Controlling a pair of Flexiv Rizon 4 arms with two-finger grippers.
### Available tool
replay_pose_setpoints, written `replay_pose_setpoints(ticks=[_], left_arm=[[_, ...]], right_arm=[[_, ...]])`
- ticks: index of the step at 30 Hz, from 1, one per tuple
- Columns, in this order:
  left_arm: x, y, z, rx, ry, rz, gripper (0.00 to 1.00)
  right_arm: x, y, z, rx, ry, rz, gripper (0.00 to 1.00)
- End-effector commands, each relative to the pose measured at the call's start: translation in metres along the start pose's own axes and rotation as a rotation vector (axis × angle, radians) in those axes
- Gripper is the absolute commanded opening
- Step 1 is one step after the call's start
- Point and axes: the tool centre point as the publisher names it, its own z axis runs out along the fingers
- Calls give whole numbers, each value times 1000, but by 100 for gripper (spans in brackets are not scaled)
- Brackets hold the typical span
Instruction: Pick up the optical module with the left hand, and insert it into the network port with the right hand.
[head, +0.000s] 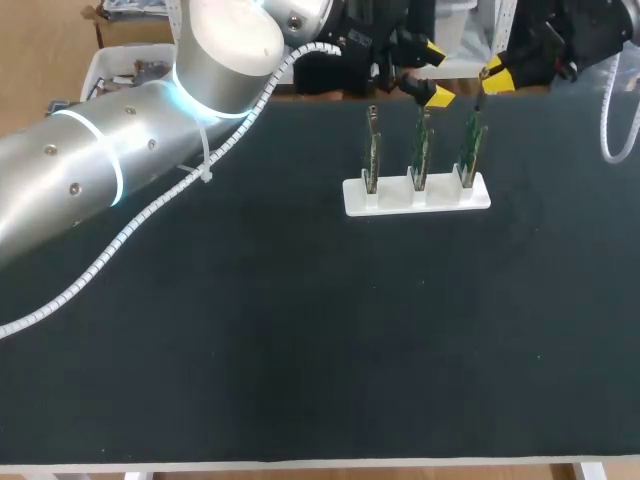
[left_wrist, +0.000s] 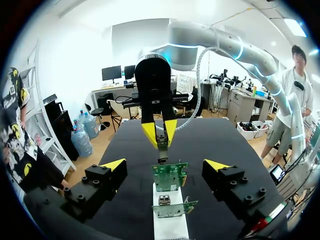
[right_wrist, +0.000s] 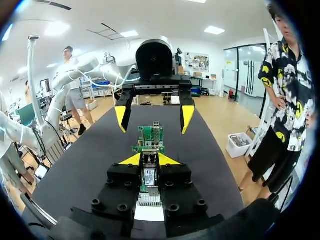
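The optical module (right_wrist: 149, 177), a slim metal bar, is held between the fingers of my right gripper (right_wrist: 150, 160), which is shut on it. Its front end meets the nearest of three green circuit boards (right_wrist: 146, 135) standing in a white stand (head: 417, 194). From the other side, the module (left_wrist: 162, 146) points down at the farthest board (left_wrist: 170, 176) under the right gripper (left_wrist: 160, 134). A metal port cage (left_wrist: 164, 200) shows on a nearer board. My left gripper (left_wrist: 166, 165) stands open and empty, straddling the row of boards. In the head view the left gripper (head: 436, 72) and right gripper (head: 495, 78) hover over the stand's right half.
The black table mat (head: 300, 330) spreads wide in front of the stand. My left arm (head: 120, 170) crosses the back left corner with its white cable hose. A white loop of hose (head: 612, 110) hangs by the right arm.
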Motion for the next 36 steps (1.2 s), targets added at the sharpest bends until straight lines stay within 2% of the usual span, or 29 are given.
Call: replay_pose_setpoints(ticks=[1,13,36], left_arm=[[1,-2,0,-6,-1,1,100],[1,-2,0,-6,-1,1,100],[1,-2,0,-6,-1,1,100]], right_arm=[[11,-7,2,-315,2,-6,0],[16,-12,1,-289,5,-1,0],[5,-15,-1,-286,26,-31,0]])
